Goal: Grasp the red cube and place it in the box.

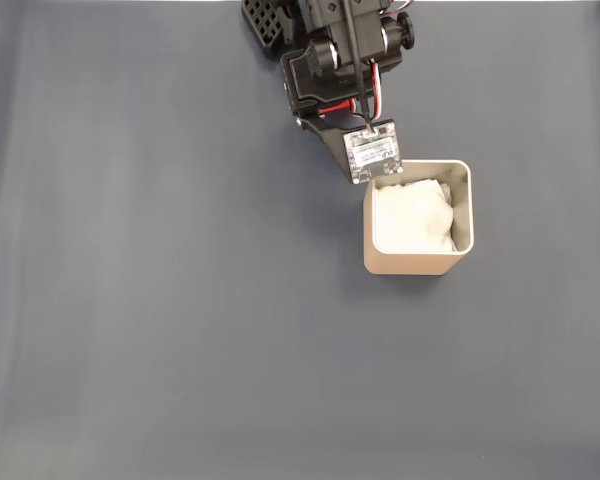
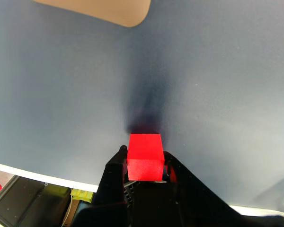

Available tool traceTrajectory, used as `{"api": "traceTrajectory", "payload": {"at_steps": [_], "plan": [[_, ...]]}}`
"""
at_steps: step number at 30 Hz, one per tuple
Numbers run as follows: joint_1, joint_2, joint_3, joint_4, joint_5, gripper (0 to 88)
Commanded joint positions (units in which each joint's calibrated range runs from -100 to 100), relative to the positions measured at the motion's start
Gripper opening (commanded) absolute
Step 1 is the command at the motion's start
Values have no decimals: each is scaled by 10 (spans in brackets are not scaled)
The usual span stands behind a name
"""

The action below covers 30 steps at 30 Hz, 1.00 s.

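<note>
surface (image 1: 160, 300): plain matte grey-blue, uniform. box (image 1: 417, 263) rests directly on it, right of centre in the fixed view, beige, upright.

**Open mat on all sides, one box at the arm's edge**

A plain grey-blue table mat (image 1: 160, 300) lies bare across the left, the bottom and the right of the fixed view, leaving wide passage there. The one standing obstacle is the beige square box with rounded corners (image 1: 417, 262), its thin walls rising around white soft padding (image 1: 412, 215); its mouth is open from above. The black robot arm (image 1: 325, 70) with a small circuit board overhangs the box's upper left corner. In the wrist view, the black two-finger gripper (image 2: 144, 165), closed on a small bright red cube (image 2: 145, 158), faces bare mat, the box (image 2: 109, 9) well ahead.
</note>
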Motion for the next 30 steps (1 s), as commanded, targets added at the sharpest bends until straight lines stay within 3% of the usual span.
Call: {"api": "traceTrajectory", "payload": {"at_steps": [1, 15, 30], "plan": [[9, 0, -23, -3, 6, 40], [13, 0, -40, 15, 11, 22], [23, -73, -174, 97, 6, 11]]}}
